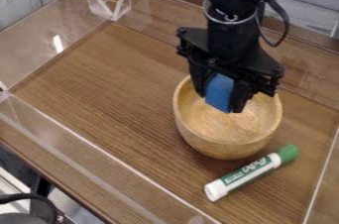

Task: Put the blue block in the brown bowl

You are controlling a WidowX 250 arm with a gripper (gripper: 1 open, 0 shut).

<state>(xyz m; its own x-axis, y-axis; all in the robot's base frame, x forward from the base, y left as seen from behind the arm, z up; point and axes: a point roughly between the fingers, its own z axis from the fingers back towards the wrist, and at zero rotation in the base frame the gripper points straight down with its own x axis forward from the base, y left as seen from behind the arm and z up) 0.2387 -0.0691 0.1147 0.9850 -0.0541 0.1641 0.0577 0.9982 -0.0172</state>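
Note:
My black gripper (225, 97) points straight down and is shut on the blue block (220, 93), which shows between the two fingers. Gripper and block hang over the middle of the brown bowl (212, 139), a round light wooden bowl with a thick rim standing on the wooden tabletop. The block's lower end sits at about the level of the bowl's rim; I cannot tell whether it touches the inside.
A white marker with a green cap (252, 172) lies on the table in front of the bowl, to the right. Clear plastic walls (54, 129) fence the wooden table (106, 79). A small clear stand (109, 2) sits at the back left.

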